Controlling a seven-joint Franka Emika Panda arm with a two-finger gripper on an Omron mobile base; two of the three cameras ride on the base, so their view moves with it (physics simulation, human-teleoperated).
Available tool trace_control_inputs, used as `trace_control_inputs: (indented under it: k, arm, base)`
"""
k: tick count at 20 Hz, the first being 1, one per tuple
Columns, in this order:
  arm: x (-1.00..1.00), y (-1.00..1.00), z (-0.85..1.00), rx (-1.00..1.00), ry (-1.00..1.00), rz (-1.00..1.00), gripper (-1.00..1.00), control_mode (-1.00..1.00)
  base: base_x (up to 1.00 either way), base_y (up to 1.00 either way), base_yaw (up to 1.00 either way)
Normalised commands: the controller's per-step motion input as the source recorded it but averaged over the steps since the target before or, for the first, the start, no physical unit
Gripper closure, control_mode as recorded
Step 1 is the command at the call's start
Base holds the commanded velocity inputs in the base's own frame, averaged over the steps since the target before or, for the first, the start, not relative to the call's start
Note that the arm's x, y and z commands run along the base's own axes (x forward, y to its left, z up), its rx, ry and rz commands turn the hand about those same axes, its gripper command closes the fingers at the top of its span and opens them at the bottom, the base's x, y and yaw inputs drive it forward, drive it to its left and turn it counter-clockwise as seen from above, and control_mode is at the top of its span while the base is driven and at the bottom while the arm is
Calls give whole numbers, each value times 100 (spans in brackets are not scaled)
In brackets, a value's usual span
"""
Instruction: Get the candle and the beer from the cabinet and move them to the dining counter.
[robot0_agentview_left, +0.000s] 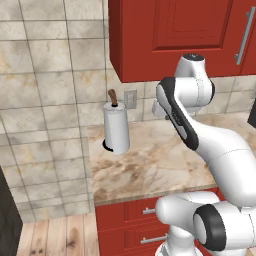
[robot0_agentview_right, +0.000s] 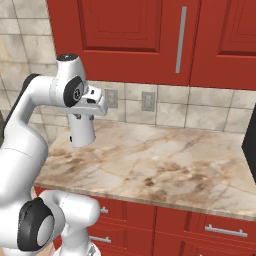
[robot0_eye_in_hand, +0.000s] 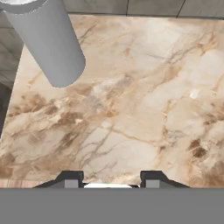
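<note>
Cabinet (robot0_agentview_right: 140, 40): doors closed, above the marbled surface (robot0_agentview_right: 165, 165).
Paper towel roll (robot0_agentview_left: 116, 129): upright at the surface's left end, below the cabinet.
End effector (robot0_eye_in_hand: 111, 179): fingers apart, empty, over bare surface.

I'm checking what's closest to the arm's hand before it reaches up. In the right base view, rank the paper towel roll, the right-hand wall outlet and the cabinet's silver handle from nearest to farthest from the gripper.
1. Paper towel roll: just under the gripper, at the counter's left end.
2. Right-hand wall outlet: on the tiled wall, further right.
3. Cabinet handle: up on the red door, farthest right.
</note>
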Motion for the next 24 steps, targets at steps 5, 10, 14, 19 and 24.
trace_control_inputs:
  k: [5,10,14,19,24]
  arm:
    - [0,-5,5,0,-10,0,-100,-100]
    - [-8,-27,26,0,-21,0,-100,-100]
    - [-18,-41,25,0,-23,-4,-100,-100]
    - [-12,-43,23,0,-21,-4,-100,-100]
    - [-8,-31,15,-2,-19,-4,-100,-100]
  base:
    - [0,0,0]
    - [0,0,0]
    - [0,0,0]
    - [0,0,0]
    - [0,0,0]
